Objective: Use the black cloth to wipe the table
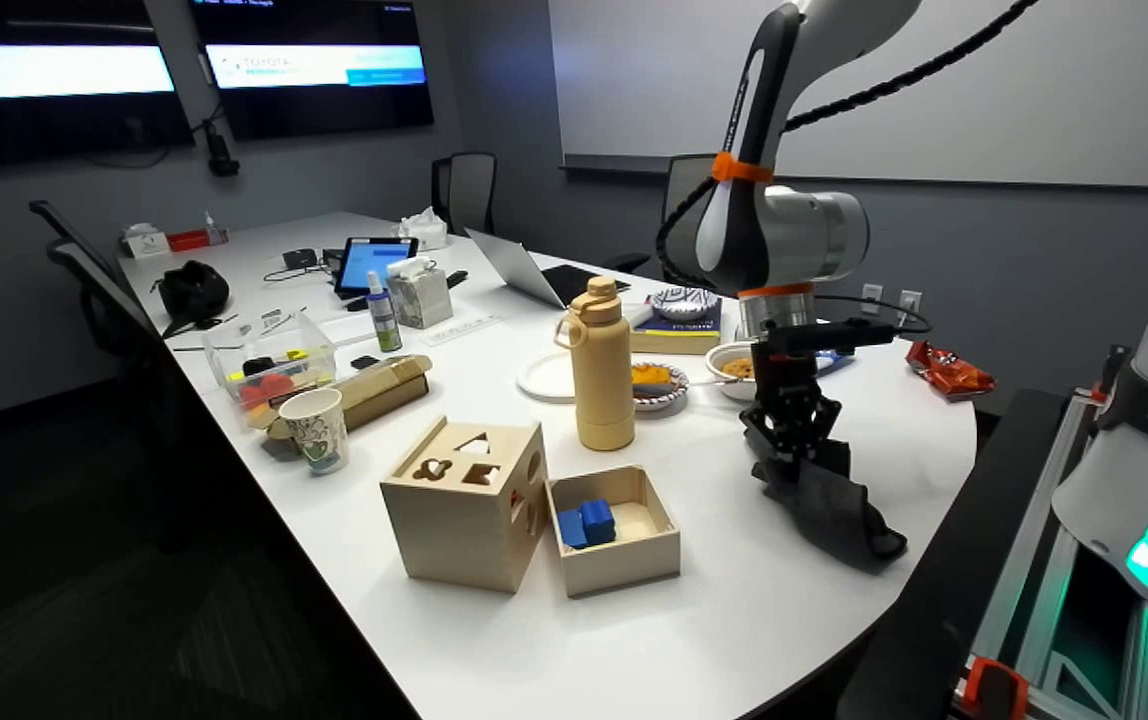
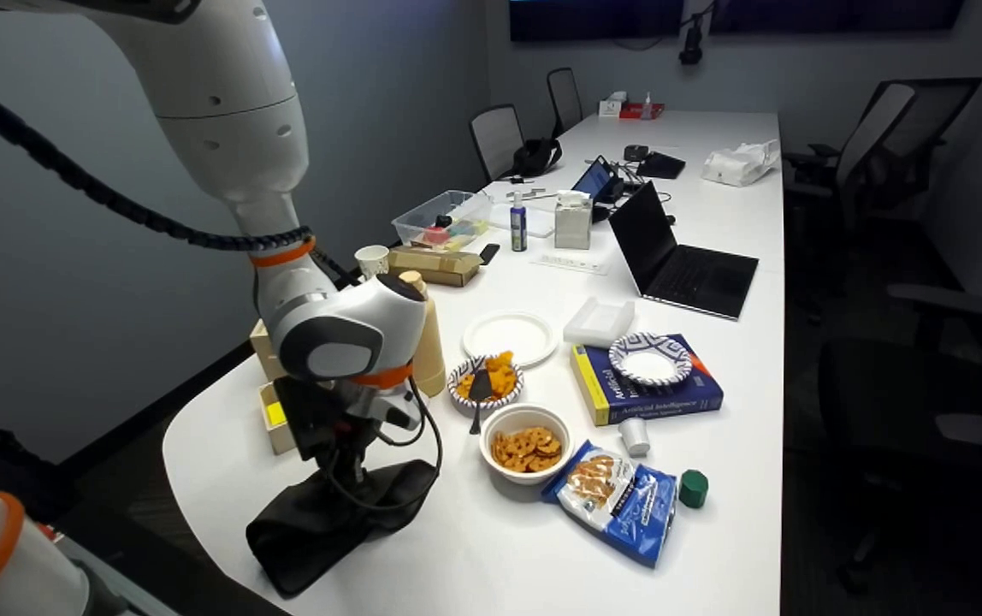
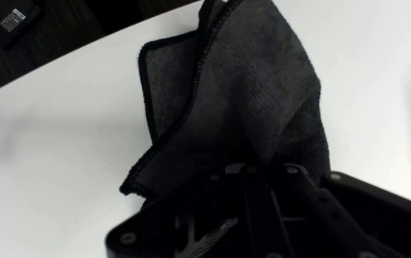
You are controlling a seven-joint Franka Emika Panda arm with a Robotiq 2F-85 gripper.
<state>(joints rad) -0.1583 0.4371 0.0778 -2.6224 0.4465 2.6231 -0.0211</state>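
Arm (image 1: 784, 240) hangs wrist-down over the table (image 1: 534, 655), its jaws pinched together on the black cloth (image 1: 839, 512).

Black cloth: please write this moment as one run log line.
gripper: shut on black cloth | cloth: folded, draped on table

White arm (image 2: 230, 141), orange bands (image 2: 284, 254), black cable (image 2: 115, 202)

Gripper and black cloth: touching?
Touching. The wrist view shows it: the gripper is shut on the cloth, whose folds gather into its jaws.
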